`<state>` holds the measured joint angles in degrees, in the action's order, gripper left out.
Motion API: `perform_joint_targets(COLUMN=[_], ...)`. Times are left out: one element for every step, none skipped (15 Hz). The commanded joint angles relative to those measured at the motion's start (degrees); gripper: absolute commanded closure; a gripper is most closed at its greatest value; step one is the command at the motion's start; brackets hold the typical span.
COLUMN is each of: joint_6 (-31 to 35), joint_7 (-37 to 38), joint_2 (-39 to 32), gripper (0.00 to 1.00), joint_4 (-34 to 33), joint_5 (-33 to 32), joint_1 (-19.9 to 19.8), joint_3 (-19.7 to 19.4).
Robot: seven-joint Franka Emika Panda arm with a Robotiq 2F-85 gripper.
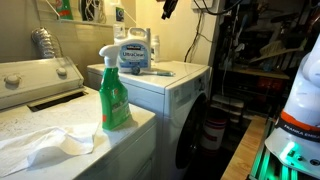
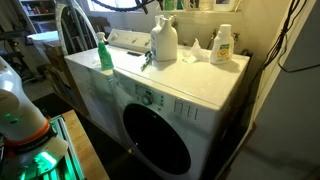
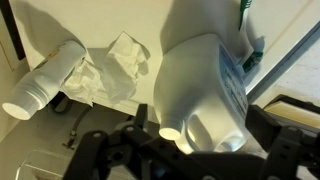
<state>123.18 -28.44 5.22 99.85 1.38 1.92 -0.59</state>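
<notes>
One big white jug (image 2: 164,40) stands upright on the bench (image 2: 190,88), the flat white top of a front-loading machine. It is close to the back edge, near its end beside the next machine. High above it hangs the end effector (image 3: 195,152). In the wrist view its dark fingers (image 3: 100,150) are spread wide, released and gripping nothing, and the jug's handle and cap show between them from above. In both exterior views it only pokes in at the top of the picture, well apart from the jug. A small bottle (image 2: 222,45) with a green and yellow label stands toward the back corner by the wall. A crumpled cloth (image 2: 196,53) lies between it and the jug, near both. A green spray bottle (image 1: 115,92) stands on the top of the next machine over, near the seam between the two. A white rag (image 1: 50,147) lies spread on that same top. A small bluish thing (image 1: 160,72) lies flat just beside the jug; I cannot tell what it is.
</notes>
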Motion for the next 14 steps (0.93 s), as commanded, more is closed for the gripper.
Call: perform_joint_targets(joint_6=[1.14,-0.26,0.99,0.15,0.87,0.77,2.09,2.71,2.41,2.72,2.89,1.78,1.34,1.39], joint_7=[-1.07,-1.62,-2.51,-4.28,-4.71,-6.42,-8.07,-9.16,-12.24,-15.33,-18.02,-20.53,-23.20,-25.08], joint_2=[-1.73,-4.09,-5.29,-6.88,-8.36,-9.80,-11.11,-12.29,-13.39,-14.44,-15.43,-16.36,-17.20,-18.10], gripper=[0.00,0.00,0.00,0.00,0.00,0.00,0.00,0.00,0.00,0.00,0.00,0.00,0.00,0.00], joint_4=[-1.42,-4.20,-5.11,-6.93,-8.21,-9.72,-10.72,-11.75,-12.83,-13.66,-14.36,-15.28,-16.01,-16.58], joint_5=[1.97,5.68,7.43,11.13,12.14,15.27,16.59,18.22,21.24,23.97,26.62,28.93,31.36,33.14], joint_1=[-0.06,-0.11,-0.22,-0.33,-0.72,-1.20,-1.78,-2.35,-3.13,-3.87,-4.58,-5.35,-6.10,-6.72], joint_3=[-0.32,-0.81,-0.89,-0.97,-0.74,-0.63,-0.39,-0.13,0.23,0.70,1.17,1.56,2.03,2.37])
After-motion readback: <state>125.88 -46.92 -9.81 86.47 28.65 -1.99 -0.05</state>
